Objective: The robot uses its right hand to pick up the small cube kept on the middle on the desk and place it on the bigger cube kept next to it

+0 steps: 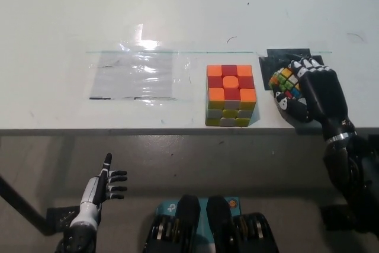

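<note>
The small cube (283, 82) sits over a black patch (286, 57) on the white worktop (177, 10), at 3 o'clock of the bigger cube (230, 95) (no legible writing). The right hand (314, 90) has its fingers (303, 66) wrapped around it. The left hand (100, 191) rests spread at 7 o'clock.

Bright, even overhead light on the white desk (177, 10). A patch of glare lies on the clear plastic sheet (139, 75), at its far edge. The large cube (230, 95) casts only a faint shadow at its near right corner. The floor below the desk edge is dimmer. Focus is moderately sharp throughout.
</note>
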Controlling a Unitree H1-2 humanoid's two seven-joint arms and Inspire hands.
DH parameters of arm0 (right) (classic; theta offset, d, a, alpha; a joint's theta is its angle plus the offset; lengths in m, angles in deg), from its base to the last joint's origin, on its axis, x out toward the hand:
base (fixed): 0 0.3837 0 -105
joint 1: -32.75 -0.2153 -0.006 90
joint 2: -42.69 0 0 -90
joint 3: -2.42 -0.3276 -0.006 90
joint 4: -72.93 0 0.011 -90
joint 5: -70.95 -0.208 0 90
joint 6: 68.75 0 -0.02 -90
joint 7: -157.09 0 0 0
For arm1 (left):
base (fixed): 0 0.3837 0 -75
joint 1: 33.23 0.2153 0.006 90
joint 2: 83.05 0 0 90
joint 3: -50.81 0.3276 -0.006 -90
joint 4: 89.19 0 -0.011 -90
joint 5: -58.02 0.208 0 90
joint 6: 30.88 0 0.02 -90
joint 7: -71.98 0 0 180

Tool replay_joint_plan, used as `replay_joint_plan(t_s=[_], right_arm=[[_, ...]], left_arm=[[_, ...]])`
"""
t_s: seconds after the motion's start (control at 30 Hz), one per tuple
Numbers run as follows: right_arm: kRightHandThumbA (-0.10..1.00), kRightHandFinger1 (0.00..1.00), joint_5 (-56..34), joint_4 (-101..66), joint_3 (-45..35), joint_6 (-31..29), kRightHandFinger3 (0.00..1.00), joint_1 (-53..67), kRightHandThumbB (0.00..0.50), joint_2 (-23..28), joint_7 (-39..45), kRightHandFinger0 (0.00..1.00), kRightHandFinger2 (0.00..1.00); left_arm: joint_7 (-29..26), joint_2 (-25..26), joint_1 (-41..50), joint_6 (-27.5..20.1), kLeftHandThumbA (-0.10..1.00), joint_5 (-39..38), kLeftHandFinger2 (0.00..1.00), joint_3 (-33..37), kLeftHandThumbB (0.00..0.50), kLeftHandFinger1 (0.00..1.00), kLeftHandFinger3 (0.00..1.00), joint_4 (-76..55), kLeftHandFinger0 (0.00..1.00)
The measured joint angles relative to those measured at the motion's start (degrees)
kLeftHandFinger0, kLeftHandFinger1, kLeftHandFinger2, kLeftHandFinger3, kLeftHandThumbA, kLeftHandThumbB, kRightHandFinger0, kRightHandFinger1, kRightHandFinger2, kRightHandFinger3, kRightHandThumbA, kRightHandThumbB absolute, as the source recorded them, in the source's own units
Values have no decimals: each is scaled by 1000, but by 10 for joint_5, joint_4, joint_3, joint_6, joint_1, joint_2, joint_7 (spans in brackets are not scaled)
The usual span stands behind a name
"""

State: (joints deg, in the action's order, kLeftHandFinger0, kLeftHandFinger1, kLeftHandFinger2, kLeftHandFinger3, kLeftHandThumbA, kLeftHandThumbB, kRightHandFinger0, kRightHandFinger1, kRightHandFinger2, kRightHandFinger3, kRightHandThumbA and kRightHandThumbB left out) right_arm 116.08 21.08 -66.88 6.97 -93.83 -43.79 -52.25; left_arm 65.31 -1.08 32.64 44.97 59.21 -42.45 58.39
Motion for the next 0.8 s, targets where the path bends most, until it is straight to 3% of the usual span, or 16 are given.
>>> replay_joint_plan(t_s=[0.07,0.13,0.23,0.33,0.53,0.57,0.8], right_arm=[[-100,290,0,-18,-1,0,251,0,223,0,4,0,556],[-100,316,1,-32,-2,0,271,-1,211,0,8,0,594],[-100,301,1,-50,-2,0,270,-3,215,0,15,0,599],[-100,364,1,-70,-4,0,322,-7,219,1,27,0,679],[-100,321,1,-114,-7,0,311,-15,273,1,51,0,652],[-100,290,1,-117,-7,0,299,-15,281,1,52,0,616],[-100,360,4,-169,-3,0,367,-16,262,1,85,0,657]], left_arm=[[0,0,1,0,1000,0,642,-1,77,556,592,0,551],[0,0,2,0,1000,0,632,-1,80,553,571,0,546],[0,0,5,0,1000,1,627,-1,68,555,557,2,547],[0,0,9,0,1000,2,614,0,64,543,536,2,529],[0,0,12,-1,1000,4,566,0,49,485,511,3,465],[-1,0,12,-1,1000,5,599,0,71,515,539,3,495],[-1,0,17,0,1000,6,640,0,80,558,578,1,546]])
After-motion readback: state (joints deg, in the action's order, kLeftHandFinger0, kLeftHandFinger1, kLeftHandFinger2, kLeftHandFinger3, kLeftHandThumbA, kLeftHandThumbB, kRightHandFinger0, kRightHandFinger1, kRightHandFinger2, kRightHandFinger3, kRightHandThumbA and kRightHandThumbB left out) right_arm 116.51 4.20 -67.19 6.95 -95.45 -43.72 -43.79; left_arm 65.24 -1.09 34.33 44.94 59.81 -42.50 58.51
